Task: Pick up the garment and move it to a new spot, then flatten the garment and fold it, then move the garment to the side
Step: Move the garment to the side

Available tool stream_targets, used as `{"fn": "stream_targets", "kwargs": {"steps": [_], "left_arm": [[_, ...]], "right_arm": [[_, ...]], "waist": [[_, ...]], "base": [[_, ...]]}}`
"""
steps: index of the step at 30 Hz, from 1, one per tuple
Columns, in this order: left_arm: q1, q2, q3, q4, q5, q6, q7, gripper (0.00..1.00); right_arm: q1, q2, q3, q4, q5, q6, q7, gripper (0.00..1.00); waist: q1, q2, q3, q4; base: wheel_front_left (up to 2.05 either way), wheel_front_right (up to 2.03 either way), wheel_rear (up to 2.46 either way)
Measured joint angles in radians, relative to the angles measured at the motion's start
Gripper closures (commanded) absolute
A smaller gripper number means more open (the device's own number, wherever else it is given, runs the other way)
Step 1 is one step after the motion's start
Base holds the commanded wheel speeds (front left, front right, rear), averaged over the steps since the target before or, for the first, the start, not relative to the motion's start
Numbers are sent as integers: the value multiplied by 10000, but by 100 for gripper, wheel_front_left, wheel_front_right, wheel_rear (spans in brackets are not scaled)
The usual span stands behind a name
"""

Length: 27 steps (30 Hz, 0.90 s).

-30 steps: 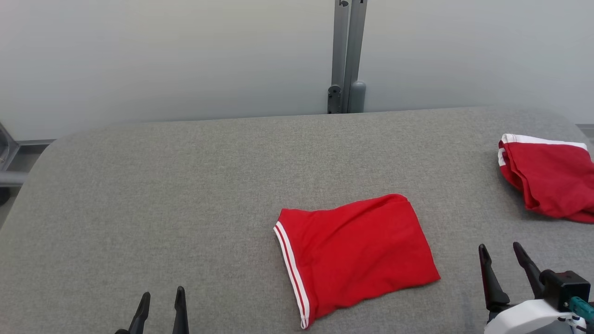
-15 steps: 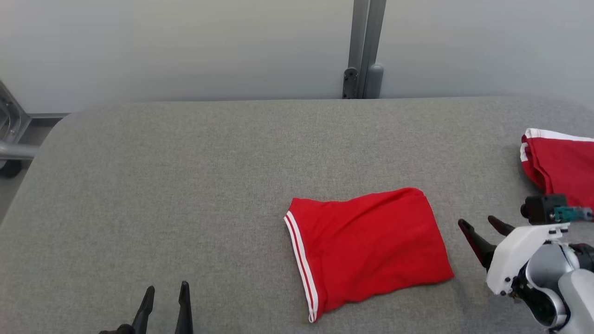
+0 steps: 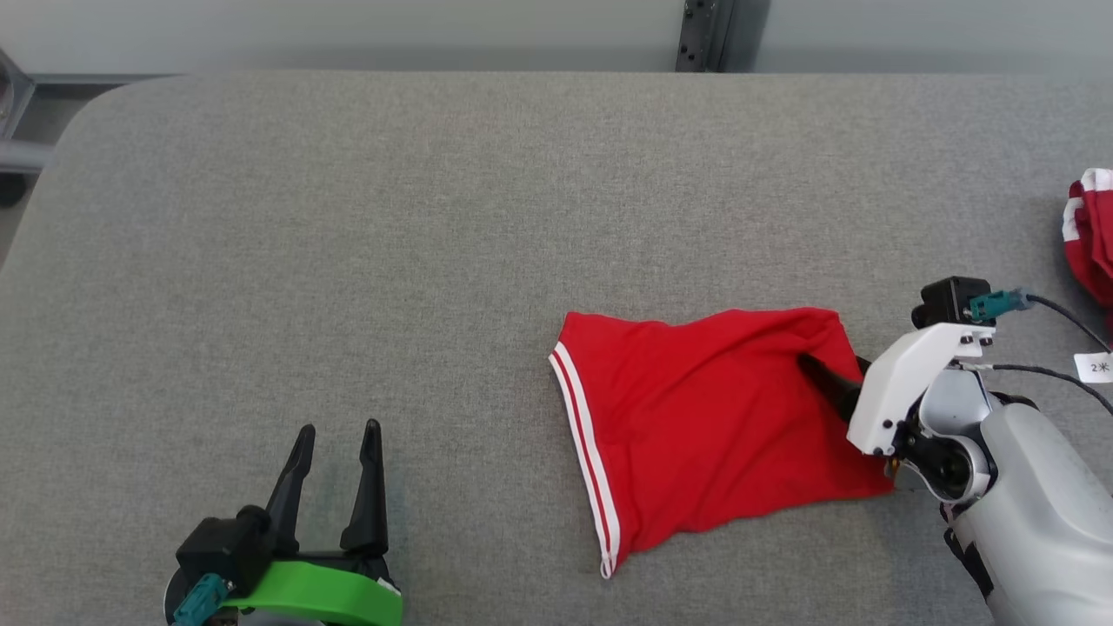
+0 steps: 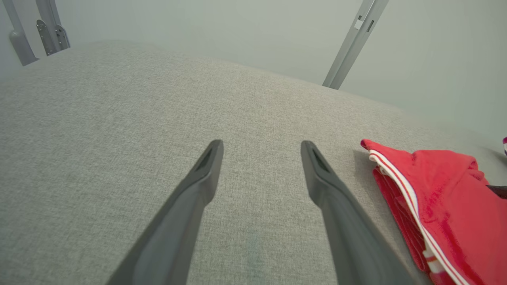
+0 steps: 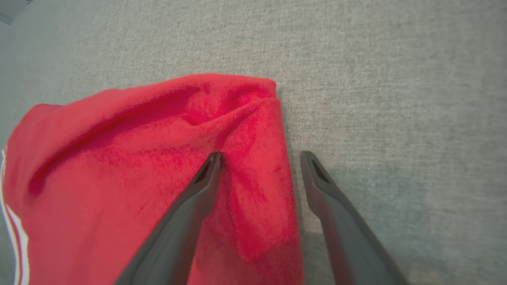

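The garment (image 3: 696, 426) is a red folded piece with white stripes along its left hem, lying flat on the grey padded table (image 3: 348, 217). My right gripper (image 3: 839, 378) is open at its right edge. In the right wrist view, the right gripper (image 5: 261, 156) straddles that edge: the left finger presses into the puckered garment (image 5: 138, 158), while the right finger rests on bare table. My left gripper (image 3: 339, 428) stands open at the lower left, well left of the cloth. In the left wrist view, the left gripper (image 4: 261, 144) holds nothing and the garment (image 4: 447, 198) lies to its right.
Another red and white cloth (image 3: 1091, 230) lies at the table's right edge. A grey metal post (image 3: 704, 35) stands behind the far edge, and a metal frame (image 3: 13, 113) sits off the far left corner. Bare grey surface stretches left of and beyond the garment.
The camera has tilted down. My right gripper has swung left onto the garment's right edge, which now puckers under one finger. The left gripper stays open.
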Motion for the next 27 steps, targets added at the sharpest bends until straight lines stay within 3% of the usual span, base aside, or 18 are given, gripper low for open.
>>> {"fn": "stream_targets", "kwargs": {"steps": [1, 2, 3, 4, 9, 14, 20, 27], "left_arm": [[-73, 0, 2, -10, -4, 2, 0, 0], [-128, 0, 0, -29, -4, 4, 0, 0], [-181, 0, -6, -35, -8, 17, 0, 0], [-230, 0, -10, -42, -13, 31, 0, 0], [-471, 0, 38, -79, 52, 35, 0, 0], [-528, -2, 267, -105, 234, 29, 0, 0], [-522, 0, 433, -136, 454, -40, 0, 0], [-510, -4, 353, -207, 529, -59, 0, 0]], "right_arm": [[-160, 54, 52, 59, 221, 0, 81, 0], [-311, 69, 127, 82, 395, 0, 157, 51], [-435, 44, 228, 63, 556, 0, 182, 85], [-515, 12, 268, 19, 738, 0, 178, 100], [-884, -422, 656, -451, 1494, 13, -167, 100], [-1461, -1459, 702, -997, 1680, 10, -368, 100], [-2263, -2418, -61, -1473, 1329, 8, -261, 100], [-2489, -2784, -1174, -2242, 447, 6, 604, 100]], "waist": [[0, 0, 146, 22], [0, 0, 275, 36], [0, 0, 397, 43], [0, 0, 501, 44], [1, 0, 1002, -109], [1, 0, 1173, -561], [1, 0, 1147, -1234], [0, 0, 1084, -1981]], "base": [[0, 0, 0], [0, 0, 0], [0, 0, 0], [0, 0, 0], [0, 0, 0], [0, 0, 0], [0, 0, 0], [0, 0, 0]]}}
